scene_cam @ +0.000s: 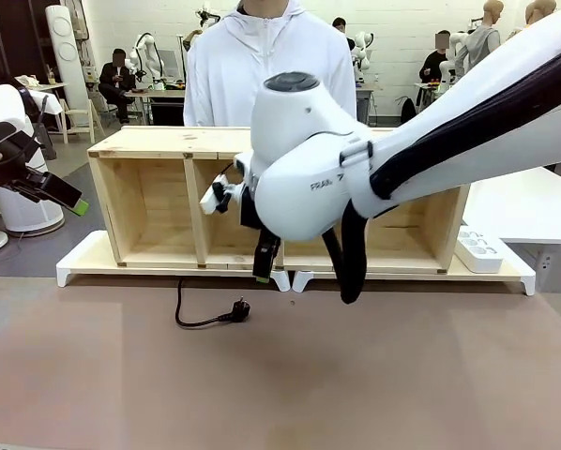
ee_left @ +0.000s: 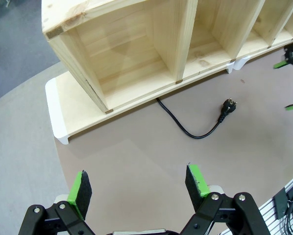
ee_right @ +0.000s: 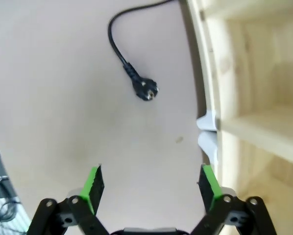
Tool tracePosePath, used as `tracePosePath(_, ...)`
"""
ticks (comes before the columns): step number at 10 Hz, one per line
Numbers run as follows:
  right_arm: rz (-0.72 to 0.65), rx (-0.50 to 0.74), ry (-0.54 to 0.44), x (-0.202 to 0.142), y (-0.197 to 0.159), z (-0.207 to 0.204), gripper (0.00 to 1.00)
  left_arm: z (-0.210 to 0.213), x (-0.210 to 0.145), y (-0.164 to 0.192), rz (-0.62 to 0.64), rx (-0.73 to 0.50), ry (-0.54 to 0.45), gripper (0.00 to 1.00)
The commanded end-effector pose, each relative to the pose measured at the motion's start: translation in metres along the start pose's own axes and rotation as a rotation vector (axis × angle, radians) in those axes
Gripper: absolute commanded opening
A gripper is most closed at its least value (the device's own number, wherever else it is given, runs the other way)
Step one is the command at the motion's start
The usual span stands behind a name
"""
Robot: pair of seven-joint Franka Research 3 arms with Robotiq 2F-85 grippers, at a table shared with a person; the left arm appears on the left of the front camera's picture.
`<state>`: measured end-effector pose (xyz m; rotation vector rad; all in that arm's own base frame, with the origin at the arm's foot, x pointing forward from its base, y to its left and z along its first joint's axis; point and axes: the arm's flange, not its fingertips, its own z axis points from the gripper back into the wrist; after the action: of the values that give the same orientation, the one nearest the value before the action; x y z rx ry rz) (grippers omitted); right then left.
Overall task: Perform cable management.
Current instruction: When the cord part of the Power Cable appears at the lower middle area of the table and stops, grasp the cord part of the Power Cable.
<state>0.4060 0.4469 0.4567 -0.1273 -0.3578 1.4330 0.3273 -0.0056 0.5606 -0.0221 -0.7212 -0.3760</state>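
Note:
The cable [scene_cam: 203, 322] is a thin black cord that comes out from under the wooden shelf and curls on the brown table. It ends in a black plug [scene_cam: 240, 308]. My right gripper [scene_cam: 265, 267] hangs fingers-down just above and right of the plug. In the right wrist view the gripper [ee_right: 151, 185] is open, with the plug [ee_right: 145, 89] ahead of it and nothing between its green pads. My left gripper [scene_cam: 63, 192] is raised at the far left, off the table's edge. In the left wrist view it [ee_left: 139, 185] is open and empty, well away from the cable [ee_left: 185, 131].
A wooden shelf [scene_cam: 149, 142] with open compartments lies on a white base board [scene_cam: 79, 262] across the table's far side. A white power strip [scene_cam: 477, 251] rests at its right end. A person in a white hoodie [scene_cam: 262, 66] stands behind the shelf.

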Motion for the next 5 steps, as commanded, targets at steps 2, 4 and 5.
tracePosePath(2,0.136,0.031,-0.038,0.02,-0.001,-0.024,1.0,0.0,0.0,0.0,0.016,-0.005,-0.001,1.0)
tracePosePath(4,0.097,0.053,-0.074,0.033,0.0,-0.034,1.0,0.0,0.0,0.0,0.016,-0.005,-0.001,1.0)
tracePosePath(5,0.066,0.049,-0.102,0.04,0.002,-0.04,1.0,0.0,0.0,0.0,0.016,-0.005,-0.001,1.0)
